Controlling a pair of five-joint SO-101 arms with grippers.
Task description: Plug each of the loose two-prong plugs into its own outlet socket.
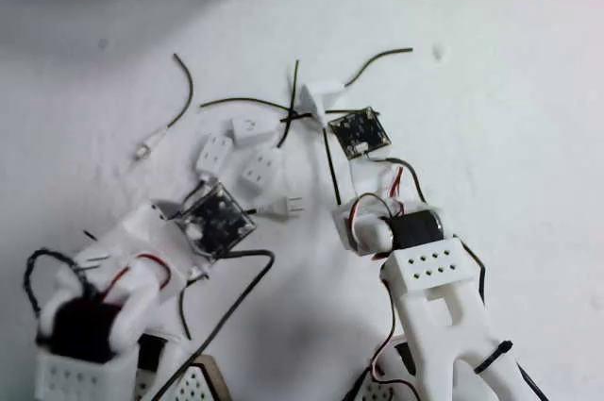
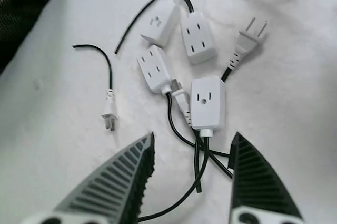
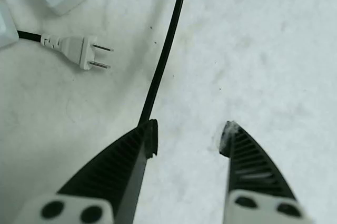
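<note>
Several white outlet blocks lie bunched together; the nearest outlet [image 2: 207,103] sits just ahead of my open left gripper [image 2: 192,140], with others [image 2: 197,37] [image 2: 155,68] [image 2: 158,21] behind it. A loose two-prong plug [image 2: 250,39] lies beside them, and a smaller plug [image 2: 109,116] on a short black cord lies on the other side. From above, the outlets [image 1: 262,170] cluster mid-table with a plug [image 1: 293,205] beside them. My right gripper [image 3: 190,133] is open over bare cloth, a two-prong plug [image 3: 81,51] lying ahead of it.
A black cable [image 3: 163,55] runs past one finger of the right gripper. More black cords [image 2: 197,161] cross under the left gripper. The white tablecloth [image 1: 510,90] has free room at the far right and far left.
</note>
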